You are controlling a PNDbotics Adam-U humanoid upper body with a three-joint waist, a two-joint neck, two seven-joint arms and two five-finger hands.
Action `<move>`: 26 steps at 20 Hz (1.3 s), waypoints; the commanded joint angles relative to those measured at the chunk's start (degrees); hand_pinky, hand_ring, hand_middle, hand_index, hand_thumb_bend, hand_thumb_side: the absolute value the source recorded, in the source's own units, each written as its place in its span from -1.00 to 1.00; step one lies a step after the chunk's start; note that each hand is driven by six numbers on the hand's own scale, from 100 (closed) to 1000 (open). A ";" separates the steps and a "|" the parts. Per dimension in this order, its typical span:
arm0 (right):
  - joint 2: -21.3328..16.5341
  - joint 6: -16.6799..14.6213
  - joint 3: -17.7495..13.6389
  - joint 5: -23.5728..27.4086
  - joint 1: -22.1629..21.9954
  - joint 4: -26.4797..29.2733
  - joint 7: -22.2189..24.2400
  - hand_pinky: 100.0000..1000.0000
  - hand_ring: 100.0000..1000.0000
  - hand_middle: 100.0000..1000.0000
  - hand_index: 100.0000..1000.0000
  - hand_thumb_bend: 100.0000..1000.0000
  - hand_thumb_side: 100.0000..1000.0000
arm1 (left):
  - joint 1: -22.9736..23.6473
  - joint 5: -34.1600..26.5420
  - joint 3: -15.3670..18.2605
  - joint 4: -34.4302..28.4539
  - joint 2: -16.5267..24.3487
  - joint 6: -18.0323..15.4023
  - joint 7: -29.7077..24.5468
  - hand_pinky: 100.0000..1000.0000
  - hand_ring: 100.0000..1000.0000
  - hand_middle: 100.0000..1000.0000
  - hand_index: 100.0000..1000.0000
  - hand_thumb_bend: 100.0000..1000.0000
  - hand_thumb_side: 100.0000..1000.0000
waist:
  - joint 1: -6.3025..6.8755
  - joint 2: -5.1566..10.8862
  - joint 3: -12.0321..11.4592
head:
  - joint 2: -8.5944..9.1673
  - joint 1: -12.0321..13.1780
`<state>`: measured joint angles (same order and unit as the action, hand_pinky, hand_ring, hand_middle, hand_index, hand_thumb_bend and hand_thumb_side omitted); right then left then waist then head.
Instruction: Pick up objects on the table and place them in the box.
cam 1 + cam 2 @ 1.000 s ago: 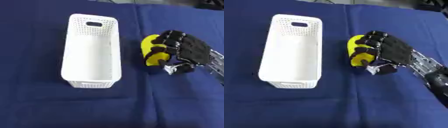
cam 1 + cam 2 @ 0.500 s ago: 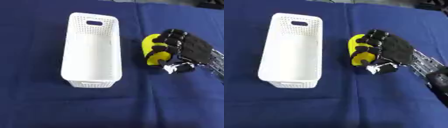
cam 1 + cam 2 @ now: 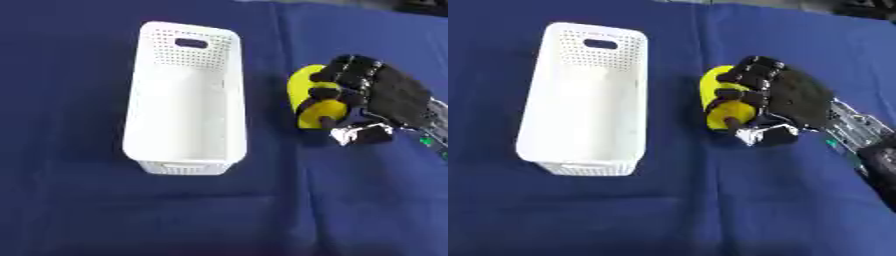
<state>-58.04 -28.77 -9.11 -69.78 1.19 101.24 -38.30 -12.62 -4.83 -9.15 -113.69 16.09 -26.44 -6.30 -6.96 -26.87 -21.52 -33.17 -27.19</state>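
A yellow object [image 3: 308, 100] lies on the blue cloth just right of the white perforated box [image 3: 185, 100]. My right hand [image 3: 385, 102] comes in from the right and covers the object's right side, its fingers curled round it and its thumb [image 3: 359, 134] below. Only the object's left part shows, so its shape is unclear. The box stands lengthwise with nothing visible inside it. My left hand is in no view.
A blue cloth [image 3: 79, 210] covers the whole table. Dark things sit at the far right corner [image 3: 868, 7]. A handle slot [image 3: 600, 44] marks the box's far end.
The right hand has shifted slightly on the yellow object and its fingers have not curled further round it. The box has not moved.
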 commanded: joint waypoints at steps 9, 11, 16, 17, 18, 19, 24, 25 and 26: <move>-2.93 -0.16 -2.01 1.42 -0.47 1.85 -1.42 0.29 0.28 0.45 0.57 -0.78 0.48 | 0.36 0.45 0.05 -0.91 0.28 -0.01 -0.21 0.55 -0.04 0.31 0.56 -1.00 0.58 | 0.22 1.07 0.76 | 0.53 0.77; -3.13 -0.07 -2.12 1.45 -0.53 2.00 -1.39 0.30 0.28 0.45 0.56 -0.76 0.47 | 0.32 0.44 0.00 -0.91 0.32 -0.02 -0.29 0.55 -0.04 0.31 0.56 -1.00 0.58 | 0.13 1.08 0.71 | 0.57 0.72; -2.85 0.38 -2.20 0.87 -0.61 1.56 -1.14 0.28 0.27 0.44 0.56 -0.75 0.40 | 0.05 0.38 -0.15 -0.91 0.35 -0.07 -0.57 0.55 -0.04 0.31 0.56 -1.00 0.58 | -0.27 0.61 -0.13 | 1.10 0.58; -2.70 0.44 -2.20 0.76 -0.55 1.44 -1.09 0.28 0.27 0.44 0.56 -0.75 0.37 | -0.02 0.39 -0.18 -0.91 0.36 -0.10 -0.64 0.55 -0.04 0.31 0.56 -1.00 0.58 | -0.37 0.41 -0.34 | 1.17 0.58; -2.56 0.54 -2.19 0.65 -0.46 1.36 -1.04 0.27 0.26 0.44 0.55 -0.76 0.34 | -0.09 0.41 -0.22 -0.91 0.36 -0.13 -0.72 0.55 -0.04 0.31 0.56 -1.00 0.58 | -0.47 0.21 -0.51 | 1.22 0.55; -2.41 0.63 -2.16 0.55 -0.35 1.31 -1.01 0.26 0.26 0.44 0.55 -0.76 0.31 | -0.15 0.42 -0.25 -0.91 0.34 -0.15 -0.80 0.55 -0.04 0.31 0.56 -1.00 0.58 | -0.57 0.02 -0.66 | 1.25 0.52; -1.75 1.11 -2.12 0.37 0.11 1.23 -1.01 0.20 0.23 0.42 0.53 -0.76 0.21 | -0.31 0.57 -0.34 -0.91 0.26 -0.23 -1.17 0.55 -0.04 0.31 0.56 -1.00 0.58 | -1.06 -0.91 -1.26 | 1.36 0.57; -1.60 1.13 -2.11 0.37 0.18 1.22 -1.01 0.20 0.23 0.42 0.53 -0.76 0.19 | -0.31 0.61 -0.35 -0.91 0.23 -0.23 -1.23 0.55 -0.04 0.31 0.57 -1.00 0.58 | -1.16 -1.07 -1.31 | 1.37 0.59; -1.49 1.20 -2.13 0.35 0.24 1.22 -1.02 0.19 0.22 0.41 0.52 -0.77 0.17 | -0.31 0.65 -0.35 -0.91 0.22 -0.23 -1.27 0.55 -0.04 0.31 0.56 -1.00 0.58 | -1.25 -1.20 -1.35 | 1.39 0.61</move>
<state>-58.65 -27.37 -10.19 -69.34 1.18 102.24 -38.62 -12.71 -4.61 -9.48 -113.69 16.07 -26.48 -7.35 -8.46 -29.08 -22.89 -32.61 -26.69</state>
